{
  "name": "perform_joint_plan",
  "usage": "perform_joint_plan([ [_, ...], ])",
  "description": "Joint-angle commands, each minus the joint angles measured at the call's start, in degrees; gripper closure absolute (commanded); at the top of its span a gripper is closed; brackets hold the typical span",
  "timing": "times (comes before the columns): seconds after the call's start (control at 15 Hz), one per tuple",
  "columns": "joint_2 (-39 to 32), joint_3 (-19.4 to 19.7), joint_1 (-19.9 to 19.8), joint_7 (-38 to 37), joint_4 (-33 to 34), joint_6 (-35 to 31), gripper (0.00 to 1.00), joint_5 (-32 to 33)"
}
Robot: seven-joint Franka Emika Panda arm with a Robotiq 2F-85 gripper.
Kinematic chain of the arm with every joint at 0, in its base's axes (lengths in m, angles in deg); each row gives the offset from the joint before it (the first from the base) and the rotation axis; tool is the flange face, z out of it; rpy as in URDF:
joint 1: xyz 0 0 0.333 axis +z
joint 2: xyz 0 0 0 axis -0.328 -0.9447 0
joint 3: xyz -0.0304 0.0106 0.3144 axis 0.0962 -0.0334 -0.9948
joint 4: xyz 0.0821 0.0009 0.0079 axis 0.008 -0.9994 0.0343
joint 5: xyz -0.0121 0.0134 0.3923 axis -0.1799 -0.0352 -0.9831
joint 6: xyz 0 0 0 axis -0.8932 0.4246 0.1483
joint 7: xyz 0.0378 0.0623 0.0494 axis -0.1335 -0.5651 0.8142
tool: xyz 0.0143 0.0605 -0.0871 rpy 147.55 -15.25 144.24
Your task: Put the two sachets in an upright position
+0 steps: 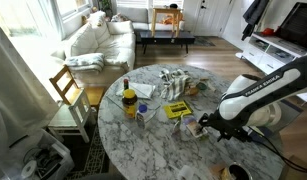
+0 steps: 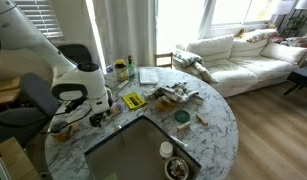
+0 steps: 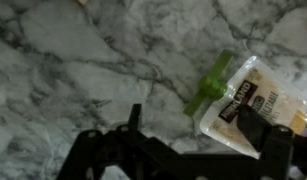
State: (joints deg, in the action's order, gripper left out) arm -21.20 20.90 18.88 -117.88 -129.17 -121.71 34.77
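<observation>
1. Marble, white with grey veins, tops a round table (image 1: pixel 118 140) in a bright living room. A white sofa (image 1: pixel 98 40) stands beyond it near the windows.
2. A yellow pack (image 1: pixel 178 110) and a crumpled striped cloth (image 1: pixel 175 80) lie mid-table.
3. The robot's claw (image 3: pixel 191 115) hangs low over the marble, released, its jaws spread wide.
4. One tan sachet (image 3: pixel 243 95) with a dark-brown label lies flat to one side of the claw, its edge beneath one finger (image 3: pixel 255 125). A green piece (image 3: pixel 211 82) touches the sachet.
5. A second sachet cannot be made out.
</observation>
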Motion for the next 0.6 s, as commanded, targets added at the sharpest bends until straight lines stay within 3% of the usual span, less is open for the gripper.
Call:
perform_joint_plan([
  [0.0, 0.7, 0.7, 0.6, -2.4, 0.0, 0.4, 0.00, 0.7],
  [0.2, 1.0, -0.5, 0.0, -1.1, 0.5, 1.1, 0.01, -0.7],
  [0.53, 0.1, -2.2, -0.5, -0.2, 1.7, 2.4, 0.43, -2.3],
])
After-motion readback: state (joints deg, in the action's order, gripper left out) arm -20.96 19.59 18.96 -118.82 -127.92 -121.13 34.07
